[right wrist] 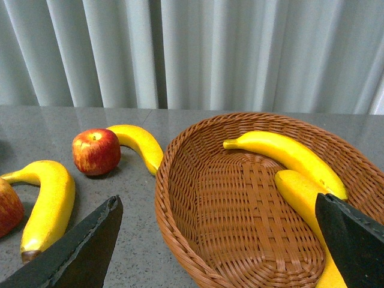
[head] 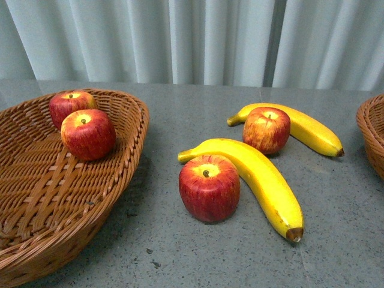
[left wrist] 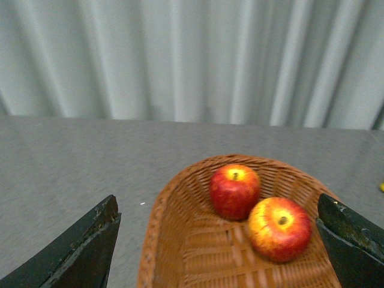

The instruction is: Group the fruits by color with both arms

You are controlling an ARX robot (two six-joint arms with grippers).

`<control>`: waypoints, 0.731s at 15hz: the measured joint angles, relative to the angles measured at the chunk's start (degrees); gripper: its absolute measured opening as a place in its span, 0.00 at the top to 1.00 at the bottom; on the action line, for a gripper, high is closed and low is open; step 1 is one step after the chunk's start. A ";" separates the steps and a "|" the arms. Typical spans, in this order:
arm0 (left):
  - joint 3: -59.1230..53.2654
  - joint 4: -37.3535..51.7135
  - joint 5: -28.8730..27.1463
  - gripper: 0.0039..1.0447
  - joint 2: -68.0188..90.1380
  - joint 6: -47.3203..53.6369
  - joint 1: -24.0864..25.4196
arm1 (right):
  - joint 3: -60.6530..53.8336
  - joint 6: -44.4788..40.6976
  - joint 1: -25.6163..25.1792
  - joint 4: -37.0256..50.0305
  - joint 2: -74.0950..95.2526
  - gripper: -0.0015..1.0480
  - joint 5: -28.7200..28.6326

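The left basket [head: 135, 129] holds a front apple [head: 87, 133] and a back apple [head: 71, 105]; the left claw [left wrist: 217, 207] hangs above, jaws spread, empty. On the counter [head: 174, 252] a near apple [head: 209, 188], near banana [head: 258, 177], far apple [head: 266, 129] and far banana [head: 312, 129] await sorting. The right basket [right wrist: 165, 198] holds two bananas [right wrist: 288, 153]; the right claw [right wrist: 217, 201] gapes empty. Roughly half done, I judge.

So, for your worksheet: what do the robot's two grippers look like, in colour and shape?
The left gripper and the right gripper look alike: each shows two black fingers, blocky wedges with flat faces and bevelled edges. No cables or markings show, and the front view shows neither arm.
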 joint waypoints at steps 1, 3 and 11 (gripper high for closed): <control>4.42 0.24 4.31 0.06 6.64 1.31 -1.64 | 0.00 0.00 0.00 0.02 0.00 0.06 0.00; 13.42 -1.86 9.99 0.06 17.88 5.44 -7.15 | 0.00 0.00 0.00 0.02 0.00 0.06 0.00; 22.08 -11.63 17.31 0.06 38.47 24.33 -27.34 | 0.00 0.00 0.00 0.00 0.00 0.06 0.02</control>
